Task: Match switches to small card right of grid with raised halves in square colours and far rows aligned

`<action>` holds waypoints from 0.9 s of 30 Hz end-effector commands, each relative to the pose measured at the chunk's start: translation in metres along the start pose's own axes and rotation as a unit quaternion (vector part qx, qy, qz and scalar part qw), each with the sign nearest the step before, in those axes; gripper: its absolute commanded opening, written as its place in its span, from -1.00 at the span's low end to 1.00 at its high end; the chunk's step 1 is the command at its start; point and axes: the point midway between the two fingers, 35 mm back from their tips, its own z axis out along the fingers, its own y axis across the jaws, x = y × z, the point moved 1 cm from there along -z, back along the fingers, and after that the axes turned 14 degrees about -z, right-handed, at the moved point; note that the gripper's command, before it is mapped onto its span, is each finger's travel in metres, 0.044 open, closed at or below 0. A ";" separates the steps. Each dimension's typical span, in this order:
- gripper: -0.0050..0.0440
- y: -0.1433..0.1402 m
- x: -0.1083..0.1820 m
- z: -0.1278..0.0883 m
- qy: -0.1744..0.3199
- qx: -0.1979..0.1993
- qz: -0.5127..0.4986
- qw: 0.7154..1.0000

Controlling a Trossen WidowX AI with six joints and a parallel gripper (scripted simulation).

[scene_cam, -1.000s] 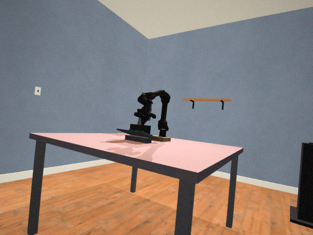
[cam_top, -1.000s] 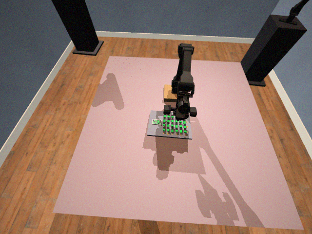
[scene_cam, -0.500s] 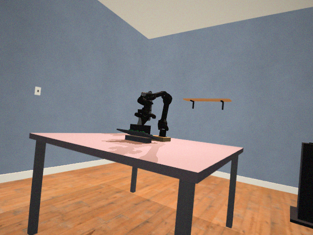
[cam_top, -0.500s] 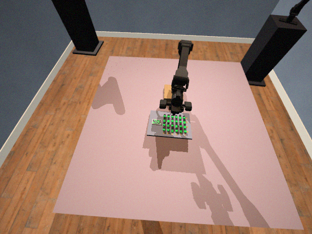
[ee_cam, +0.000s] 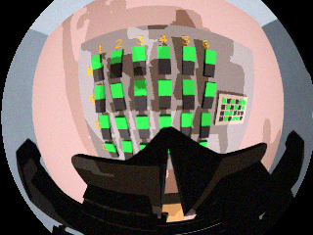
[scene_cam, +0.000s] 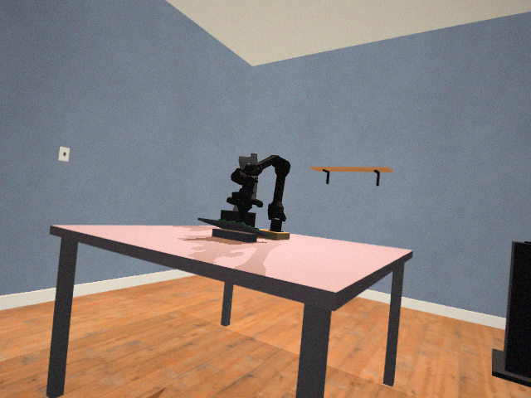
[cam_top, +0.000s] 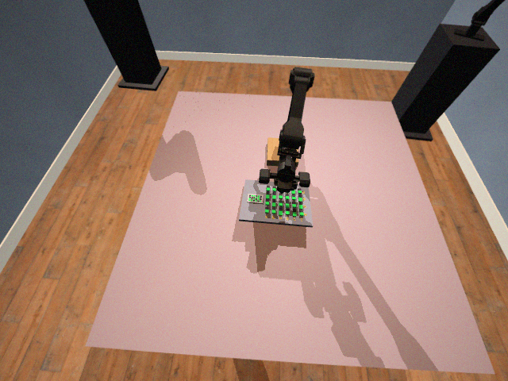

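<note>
A grey panel tilts up on the pink table and carries a grid of rocker switches, each half green and half dark grey. The small card lies on the panel beside the grid. My gripper is shut and empty. It points down over the grid's row nearest the arm, around the middle columns. In the wrist view its fingers hide part of that row. In the side view the gripper hangs just above the panel.
The arm's tan base plate sits behind the panel. Two black pillars stand on the floor beyond the table's far corners. A wall shelf is far behind.
</note>
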 end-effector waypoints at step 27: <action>-0.80 0.001 0.002 0.026 0.005 -0.002 -0.001 1.000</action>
